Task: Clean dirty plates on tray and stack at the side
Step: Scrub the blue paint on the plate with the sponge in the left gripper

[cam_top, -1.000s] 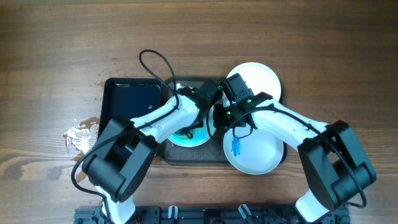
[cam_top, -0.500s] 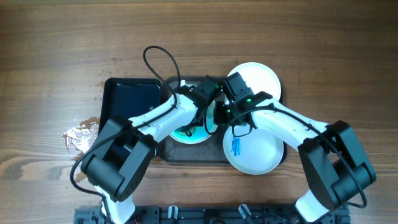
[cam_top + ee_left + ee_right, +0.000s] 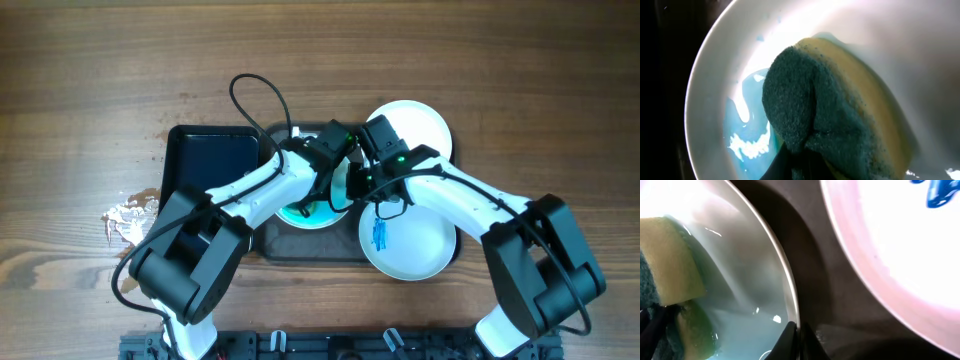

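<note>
Your left gripper [image 3: 797, 162] is pinching a sponge [image 3: 835, 115] with a green scouring face and a yellow body. In the left wrist view the sponge is pressed into the hollow of the wet plate [image 3: 705, 95]. A pool of blue liquid [image 3: 747, 132] lies beside it, toward the lower left of the frame. Only the dark finger ends show at the bottom edge, closed on the sponge.

Your right gripper [image 3: 799, 332] has its fingers pressed together on the rim of that same plate, at the bottom centre of the right wrist view. The sponge's yellow side sits at the far left of that frame.

From overhead, the wet plate lies left of centre on the tray [image 3: 300, 250], mostly covered by your two wrists, which meet over it.

The smeared plate [image 3: 425, 255] fills the lower right of the tray and reaches past the tray's lower rim. Its blue smear [image 3: 380, 236] is close to the plate's left edge.

The third plate [image 3: 420, 120], plain white, sits at the upper right and reaches past the tray's upper rim. Your right arm hides the place where these two plates meet, so you cannot tell whether they touch.

A smaller glossy black tray [image 3: 210, 165] lies just beside the grey tray, at its left. Further left, a worn whitish patch marks the wooden table [image 3: 100, 80].
</note>
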